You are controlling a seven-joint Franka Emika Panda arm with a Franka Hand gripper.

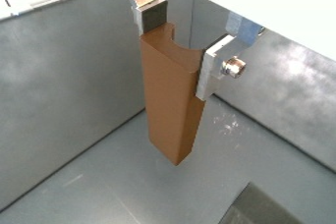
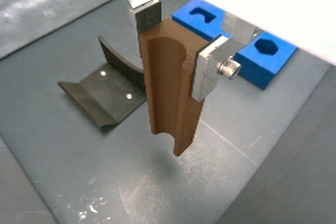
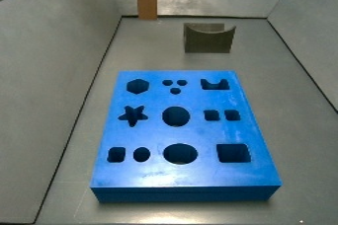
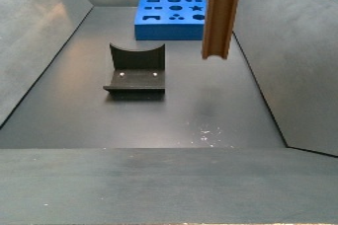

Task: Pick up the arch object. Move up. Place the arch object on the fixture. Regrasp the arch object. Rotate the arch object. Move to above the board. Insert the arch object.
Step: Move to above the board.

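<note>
The gripper [image 2: 174, 33] clamps the arch [image 2: 171, 90], lifted above the floor; fixture [image 2: 108, 92] placement, regrasp and board [image 3: 185, 135] insertion remain.

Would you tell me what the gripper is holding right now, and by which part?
The gripper holds the arch object by its upper end, fingers clamped on opposite sides, the block hanging upright above the floor.
</note>
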